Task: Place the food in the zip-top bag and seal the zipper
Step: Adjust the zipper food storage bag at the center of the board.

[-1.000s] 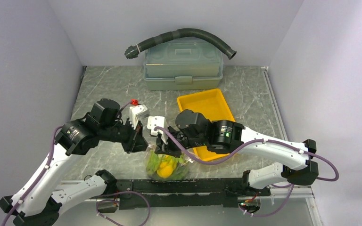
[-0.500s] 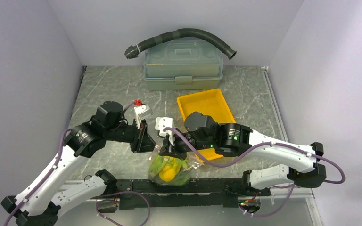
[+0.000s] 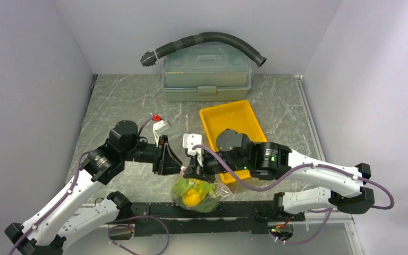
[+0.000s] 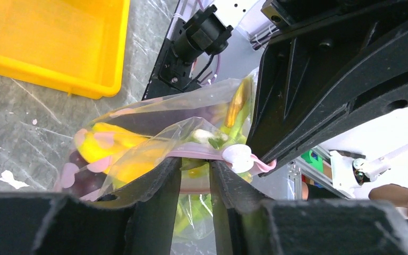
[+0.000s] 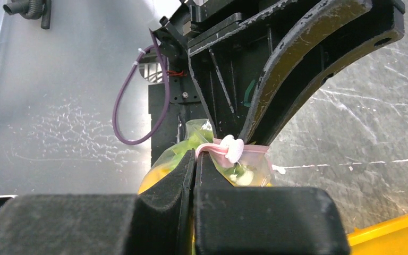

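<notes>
The zip-top bag (image 3: 195,192) hangs near the table's front edge, filled with the food: yellow bananas (image 3: 189,197) and green pieces, with purple grapes (image 4: 79,179) in the left wrist view. My right gripper (image 3: 190,173) is shut on the pink zipper (image 5: 212,149) and holds the bag (image 5: 244,167) up by its mouth, just left of a white slider (image 5: 232,148). My left gripper (image 3: 179,167) is at the same strip. Its jaws (image 4: 195,163) stand narrowly apart, with the zipper (image 4: 191,153) across the tips and the slider (image 4: 237,157) just beside them.
A yellow tray (image 3: 232,118) lies behind the right arm and shows in the left wrist view (image 4: 48,42). A grey-green lidded box (image 3: 207,74) stands at the back wall with a dark corrugated hose (image 3: 207,37) above it. The arm mounting rail (image 3: 212,211) runs just below the bag.
Both grippers and the bag have moved right and toward the front edge. My left gripper has opened a little at the bag's mouth.
</notes>
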Tool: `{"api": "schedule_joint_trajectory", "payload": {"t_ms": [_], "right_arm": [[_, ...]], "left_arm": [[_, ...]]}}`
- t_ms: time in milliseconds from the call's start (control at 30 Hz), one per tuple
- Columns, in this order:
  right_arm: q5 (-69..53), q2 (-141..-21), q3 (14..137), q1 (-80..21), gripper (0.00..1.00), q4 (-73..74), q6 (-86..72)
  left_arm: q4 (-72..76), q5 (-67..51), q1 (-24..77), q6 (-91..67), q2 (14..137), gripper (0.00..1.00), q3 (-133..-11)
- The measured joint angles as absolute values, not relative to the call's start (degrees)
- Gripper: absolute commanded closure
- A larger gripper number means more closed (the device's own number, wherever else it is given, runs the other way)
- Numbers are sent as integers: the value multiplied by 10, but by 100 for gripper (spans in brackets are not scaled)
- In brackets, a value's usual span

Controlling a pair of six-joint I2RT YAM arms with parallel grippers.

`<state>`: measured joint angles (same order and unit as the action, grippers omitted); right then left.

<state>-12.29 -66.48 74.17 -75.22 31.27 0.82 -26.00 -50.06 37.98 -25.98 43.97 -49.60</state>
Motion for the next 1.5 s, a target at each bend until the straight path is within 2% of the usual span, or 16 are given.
{"api": "schedule_joint_trajectory", "payload": {"t_ms": [333,367,433,467,933,1500], "right_arm": [[-109,-651,741,-755,100,299,4],[-104,-652,741,-754,100,299,4],[-92,-657,741,-751,100,299,4],[-90,-660,741,-750,100,299,4],[-75,-677,741,-749,100,298,4],[-128,-707,770,-749,100,314,4]], "left_arm": [[-393,-440,382,-206,403,45,-585],[-401,-439,384,-203,396,38,-598],[-412,-435,388,-197,383,3,-615],[-419,-432,388,-196,373,1,-622],[-546,-330,390,-152,352,0,-738],[-552,-390,390,-77,380,2,-735]]}}
